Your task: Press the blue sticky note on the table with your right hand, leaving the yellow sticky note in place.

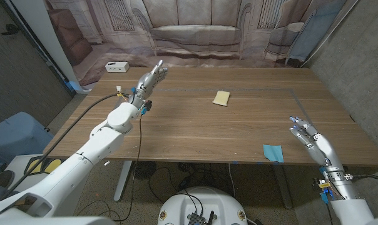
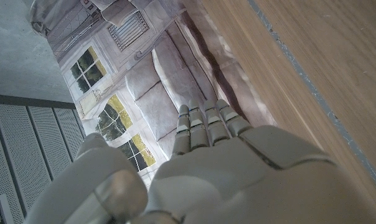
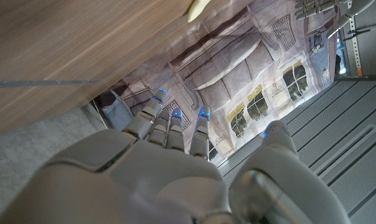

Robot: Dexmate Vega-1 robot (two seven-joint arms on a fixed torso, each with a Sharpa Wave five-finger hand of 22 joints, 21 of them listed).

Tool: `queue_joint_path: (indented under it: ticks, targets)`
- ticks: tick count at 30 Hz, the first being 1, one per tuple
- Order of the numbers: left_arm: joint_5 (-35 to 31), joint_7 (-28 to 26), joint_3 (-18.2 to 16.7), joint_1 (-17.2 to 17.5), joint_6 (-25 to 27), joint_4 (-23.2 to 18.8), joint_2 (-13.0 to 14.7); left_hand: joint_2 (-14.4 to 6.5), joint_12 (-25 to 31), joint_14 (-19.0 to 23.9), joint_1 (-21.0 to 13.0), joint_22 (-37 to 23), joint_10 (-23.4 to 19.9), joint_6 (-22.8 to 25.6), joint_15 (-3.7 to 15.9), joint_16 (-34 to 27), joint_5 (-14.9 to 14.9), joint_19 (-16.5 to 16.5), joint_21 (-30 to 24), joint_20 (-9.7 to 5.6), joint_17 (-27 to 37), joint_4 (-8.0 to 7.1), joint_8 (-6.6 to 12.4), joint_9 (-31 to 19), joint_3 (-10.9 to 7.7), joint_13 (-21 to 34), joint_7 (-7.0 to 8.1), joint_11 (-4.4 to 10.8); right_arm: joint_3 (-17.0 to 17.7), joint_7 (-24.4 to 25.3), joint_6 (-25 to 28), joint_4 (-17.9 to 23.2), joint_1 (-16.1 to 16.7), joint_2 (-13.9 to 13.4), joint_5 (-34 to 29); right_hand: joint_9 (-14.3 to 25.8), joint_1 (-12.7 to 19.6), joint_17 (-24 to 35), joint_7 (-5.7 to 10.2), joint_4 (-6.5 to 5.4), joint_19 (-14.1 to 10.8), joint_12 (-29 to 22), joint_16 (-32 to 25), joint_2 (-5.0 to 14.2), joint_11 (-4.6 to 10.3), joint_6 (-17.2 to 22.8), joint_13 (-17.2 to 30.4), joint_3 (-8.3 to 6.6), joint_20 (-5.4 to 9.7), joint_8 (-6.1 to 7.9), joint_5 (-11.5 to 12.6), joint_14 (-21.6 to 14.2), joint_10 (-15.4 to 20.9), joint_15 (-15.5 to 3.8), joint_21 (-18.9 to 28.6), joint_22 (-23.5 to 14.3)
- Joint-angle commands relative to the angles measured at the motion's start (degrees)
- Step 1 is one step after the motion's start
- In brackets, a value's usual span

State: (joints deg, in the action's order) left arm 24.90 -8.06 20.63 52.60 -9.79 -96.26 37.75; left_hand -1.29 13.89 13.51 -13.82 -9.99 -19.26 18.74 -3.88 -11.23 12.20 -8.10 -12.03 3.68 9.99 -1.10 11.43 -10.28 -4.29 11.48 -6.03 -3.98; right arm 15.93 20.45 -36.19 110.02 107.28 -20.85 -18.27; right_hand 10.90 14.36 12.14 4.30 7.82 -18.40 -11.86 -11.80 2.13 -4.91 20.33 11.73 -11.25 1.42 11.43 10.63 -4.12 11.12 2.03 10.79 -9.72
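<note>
Blue note [image 1: 273,152] lies at the tabletop's [image 1: 195,134] near edge, just left of your right hand [image 1: 309,134], which hovers empty, fingers spread. Bring the fingers down flat on it. Yellow note [image 1: 221,98] sits well apart; left hand [image 1: 149,80] is raised, fingers apart, holding nothing.

One blue sticky note [image 1: 273,153], one yellow sticky note [image 1: 221,98], one white box [image 1: 116,67].

A: What colours lie on the brown wood-grain table [image 1: 195,125]?

B: A pale yellow sticky note [image 1: 221,98], a blue sticky note [image 1: 273,152], a small white box [image 1: 116,66].

A: And the hands?

B: The left hand [image 1: 149,80] is silver-grey; the right hand [image 1: 308,134] is silver-grey with blue-lit fingertips [image 3: 173,114].
</note>
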Motion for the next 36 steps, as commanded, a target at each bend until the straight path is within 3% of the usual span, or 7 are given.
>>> queue_joint_path:
  ticks: [1, 9, 15, 20, 29, 36]
  targets:
    - [-0.6, 0.2, 0.6, -0.9, -0.5, 0.9, -0.6, -0.2, 0.0, 0.4, -0.4, -0.3, -0.3, 0.2, 0.17, 0.1, -0.2, -0.3, 0.1, 0.06, 0.3, 0.44, -0.06, -0.1, -0.11, 0.0, 0.03, 0.17, 1.2, 10.0, 6.3, 3.0, 1.5, 1.5, -19.1, 0.1, 0.1, 0.2, 0.57, 0.14, 1.0, 0.0, 0.2, -0.42, 1.04, -0.2, 0.2, 0.37, 0.28, -0.21, 0.6, 0.9, -0.2, -0.27, -0.3, -0.2]
    - [-0.9, 0.4, 0.8, -1.3, -0.9, 1.3, -0.8, -0.3, 0.0, 0.4, -0.4, -0.3, -0.6, 0.3, 0.10, 0.2, -0.2, -0.3, 0.2, 0.05, 0.3, 0.49, -0.09, -0.1, -0.10, 0.0, 0.14, 0.17, -0.8, 15.5, 12.7, 4.7, 2.8, -0.6, -25.3, 0.1, -0.7, 0.4, 2.37, -0.14, 2.7, 0.0, 0.5, -0.92, 2.20, 2.1, 0.2, 0.86, 0.27, 0.53, 1.0, 2.1, -0.8, -0.82, -0.5, -0.2]
    - [-1.0, 0.4, 0.8, -1.5, -1.4, 1.6, -1.0, -0.3, -0.1, 0.5, -0.5, -0.3, -0.5, 0.4, 0.21, 0.1, -0.2, -0.3, 0.2, 0.04, 0.3, 0.53, -0.09, -0.1, -0.10, 0.0, 0.11, 0.34, -2.7, 18.9, 19.0, 6.5, 3.9, -3.1, -30.6, 0.0, -1.3, 0.5, 2.54, -0.41, 5.9, 0.3, 0.8, -1.05, 3.07, 1.2, 0.2, 1.18, 0.20, -0.15, 1.2, 4.1, -2.1, -0.95, -0.8, -0.3]
    - [-1.1, 0.5, 0.7, -1.5, -1.6, 1.7, -0.9, -0.4, -0.1, 0.7, -0.5, -0.3, -0.7, 0.5, 0.27, 0.1, -0.2, -0.4, 0.2, 0.09, 0.3, 0.57, -0.09, -0.1, -0.10, 0.0, 0.17, 0.07, -4.4, 20.2, 23.8, 7.9, 5.0, -5.7, -33.5, 0.0, -1.5, 0.5, 2.39, -0.40, 7.0, 0.4, 1.0, -1.33, 3.25, 0.6, 0.2, 1.34, 0.33, -0.42, 1.3, 4.9, -2.9, -1.14, -0.8, -0.3]
    - [-0.9, 1.0, 0.8, -1.7, -2.1, 2.5, -1.2, -0.5, -0.1, 1.0, -0.6, -0.3, -0.9, 0.7, 0.36, 0.1, -0.3, -0.5, 0.2, 0.17, 0.3, 0.61, -0.07, -0.1, -0.10, 0.0, 0.09, 0.14, -7.7, 19.7, 33.2, 9.9, 6.2, -10.2, -36.8, 0.1, -2.1, 0.6, 2.37, -0.64, 10.1, 0.8, 1.2, -1.42, 3.32, 0.3, 0.2, 1.59, 0.10, -0.45, 1.5, 6.7, -4.7, -1.20, -1.1, -0.3]
    - [-1.1, 0.8, 0.7, -1.9, -2.3, 2.5, -1.3, -0.5, -0.1, 1.0, -0.6, -0.3, -1.0, 0.9, 0.35, 0.1, -0.3, -0.5, 0.2, 0.15, 0.3, 0.64, -0.05, -0.1, -0.11, 0.0, 0.17, 0.20, -9.7, 16.9, 38.2, 11.1, 6.3, -13.8, -35.8, 0.1, -2.5, 0.6, 2.67, -0.74, 14.2, 1.0, 1.5, -1.36, 3.30, 1.0, 0.2, 1.75, -1.59, -0.15, 1.6, 10.0, -7.4, 1.03, -0.9, -0.4]
